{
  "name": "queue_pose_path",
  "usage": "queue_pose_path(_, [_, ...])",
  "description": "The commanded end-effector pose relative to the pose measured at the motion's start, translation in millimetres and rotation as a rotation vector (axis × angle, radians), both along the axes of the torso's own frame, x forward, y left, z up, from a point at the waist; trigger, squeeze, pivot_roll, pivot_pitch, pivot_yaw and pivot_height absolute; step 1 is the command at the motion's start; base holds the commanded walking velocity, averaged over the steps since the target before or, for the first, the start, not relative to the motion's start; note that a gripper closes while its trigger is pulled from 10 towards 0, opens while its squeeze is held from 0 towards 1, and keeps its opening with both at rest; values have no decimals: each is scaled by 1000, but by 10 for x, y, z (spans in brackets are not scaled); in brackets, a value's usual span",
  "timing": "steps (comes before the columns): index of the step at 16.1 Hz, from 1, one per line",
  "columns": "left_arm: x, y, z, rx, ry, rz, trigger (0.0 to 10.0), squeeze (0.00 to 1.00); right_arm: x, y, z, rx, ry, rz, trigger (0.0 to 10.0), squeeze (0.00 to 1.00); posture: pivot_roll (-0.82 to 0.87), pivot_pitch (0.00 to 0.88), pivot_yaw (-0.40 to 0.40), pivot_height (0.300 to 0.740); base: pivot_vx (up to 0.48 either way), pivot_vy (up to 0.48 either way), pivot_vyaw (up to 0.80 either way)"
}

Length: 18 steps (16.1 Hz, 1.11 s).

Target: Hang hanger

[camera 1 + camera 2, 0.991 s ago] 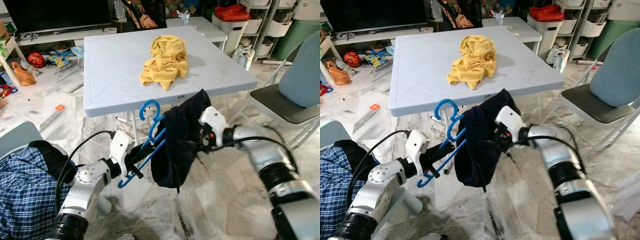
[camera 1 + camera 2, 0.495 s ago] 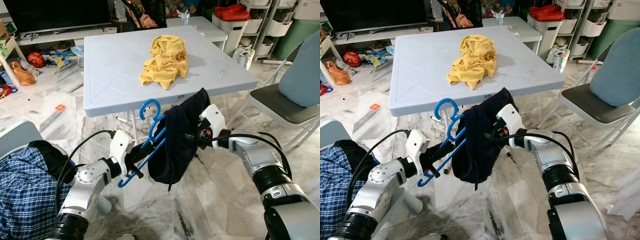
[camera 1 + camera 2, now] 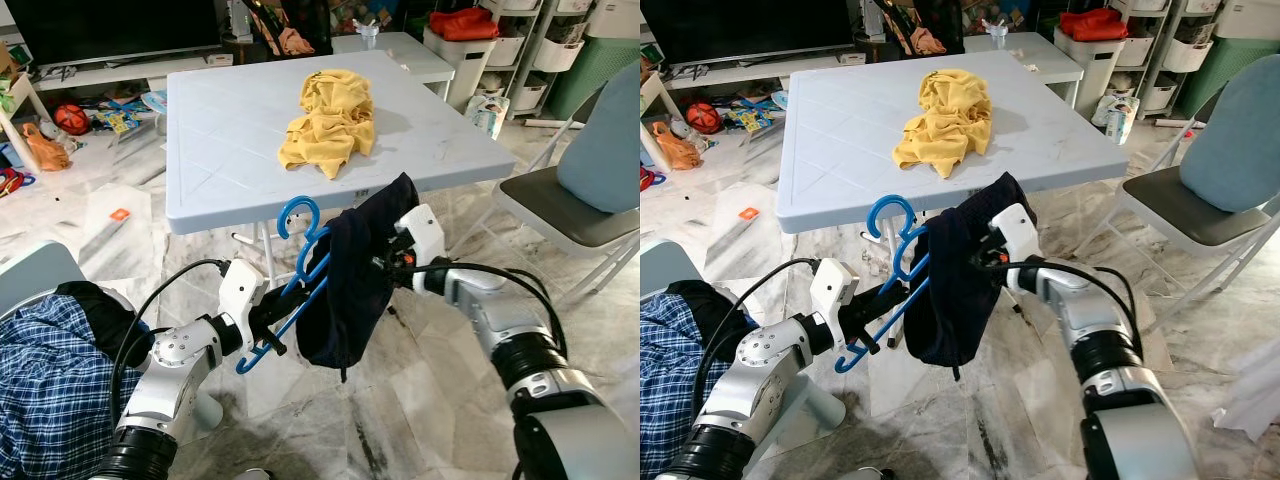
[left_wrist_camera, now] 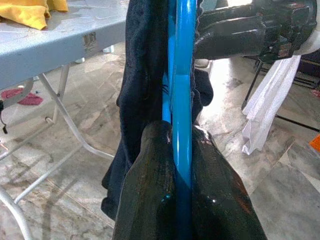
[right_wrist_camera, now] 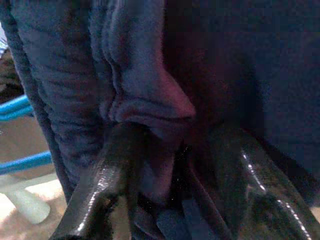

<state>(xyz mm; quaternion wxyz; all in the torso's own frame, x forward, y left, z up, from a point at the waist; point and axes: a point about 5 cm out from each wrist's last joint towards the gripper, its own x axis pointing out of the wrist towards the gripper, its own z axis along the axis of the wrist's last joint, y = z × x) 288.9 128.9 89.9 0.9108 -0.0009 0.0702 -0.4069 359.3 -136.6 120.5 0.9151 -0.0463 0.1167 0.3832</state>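
- Blue plastic is showing in front of the white folding table [image 3: 230,150]: the hanger [image 3: 300,275] is sitting just off the table's near edge, hook pointing up toward the tabletop.
- Left gripper [image 3: 268,322] is clamping its black fingers [image 4: 150,190] tight on the hanger's lower bar, below and in front of the table edge.
- Dark navy garment [image 3: 350,290] is draping over the hanger's far arm and hanging down past the table's near edge, toward the marble floor [image 3: 420,400].
- Right gripper [image 3: 985,258] is reaching in from the table's right front corner side, its fingers [image 5: 105,175] pinching a fold of the navy cloth between them.
- Yellow cloth [image 3: 330,120] is lying crumpled on the tabletop, well apart from the hanger.
- Plaid blue fabric [image 3: 50,380] is lying low to the left of the table, beside the left arm.
- Grey folding chair [image 3: 580,200] is standing to the right of the table.
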Motion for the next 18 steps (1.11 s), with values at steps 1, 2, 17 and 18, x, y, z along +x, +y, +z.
queue_pose_path(1, [44, -38, 119, -8, -55, -21, 0, 0, 36, 16, 87, 31, -25, -21, 0, 0, -85, 0, 3, 740, 0, 0, 0])
queue_pose_path(2, [43, -37, 117, -6, -55, -22, 0, 0, 46, 19, 101, 45, -28, -30, 0, 0, -83, 0, 3, 740, 0, 0, 0])
queue_pose_path(17, [-17, 218, -55, 131, -37, 152, 0, 0, 314, -326, 576, 241, -205, -423, 0, 0, -78, 0, 3, 740, 0, 0, 0])
queue_pose_path(18, [-91, 208, -96, 148, -16, 110, 0, 0, 348, -388, 655, 258, -238, -495, 0, 0, -78, 0, 3, 740, 0, 0, 0])
